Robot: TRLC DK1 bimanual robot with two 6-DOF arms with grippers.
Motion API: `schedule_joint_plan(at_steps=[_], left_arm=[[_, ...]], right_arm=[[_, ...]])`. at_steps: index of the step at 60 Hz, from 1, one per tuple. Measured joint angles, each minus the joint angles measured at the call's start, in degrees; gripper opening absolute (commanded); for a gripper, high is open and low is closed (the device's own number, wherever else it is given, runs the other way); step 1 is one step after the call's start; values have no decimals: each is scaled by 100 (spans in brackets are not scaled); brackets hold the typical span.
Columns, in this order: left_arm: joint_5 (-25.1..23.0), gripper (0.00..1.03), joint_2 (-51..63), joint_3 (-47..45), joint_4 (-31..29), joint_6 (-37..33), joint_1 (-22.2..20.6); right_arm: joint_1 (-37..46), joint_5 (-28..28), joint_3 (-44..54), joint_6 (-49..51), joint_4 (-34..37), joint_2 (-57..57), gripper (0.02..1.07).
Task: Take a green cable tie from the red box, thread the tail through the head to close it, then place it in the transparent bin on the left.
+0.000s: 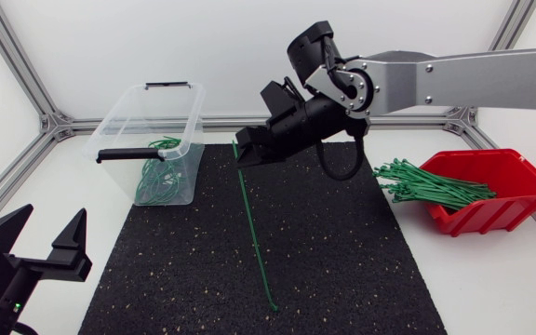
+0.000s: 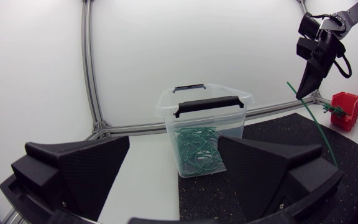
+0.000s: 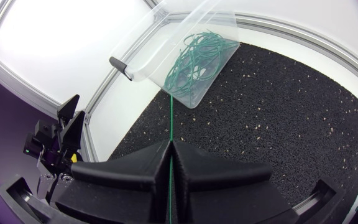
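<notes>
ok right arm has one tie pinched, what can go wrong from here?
1. The right end effector grips the cable tie near one end only. The long free length could sway or twist, so threading may miss.
2. The left end effector sits open, far off by the corner of the mat. The handover could miss such a thin strip.
</notes>
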State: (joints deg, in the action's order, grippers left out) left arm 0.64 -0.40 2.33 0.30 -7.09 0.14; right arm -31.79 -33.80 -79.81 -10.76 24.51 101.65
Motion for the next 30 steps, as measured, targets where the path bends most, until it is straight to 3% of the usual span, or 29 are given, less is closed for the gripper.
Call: schedule_joint_plan(at_steps=[12,16,30], left_arm=[[-17,100,0,0,0,0,-26],[-15,100,0,0,0,0,-26],[-15,100,0,0,0,0,-26]], right_arm=[[26,240,428,9,-560,-7,11],[48,289,538,28,-682,-7,17],[83,1182,1191,442,-1453,-201,17]])
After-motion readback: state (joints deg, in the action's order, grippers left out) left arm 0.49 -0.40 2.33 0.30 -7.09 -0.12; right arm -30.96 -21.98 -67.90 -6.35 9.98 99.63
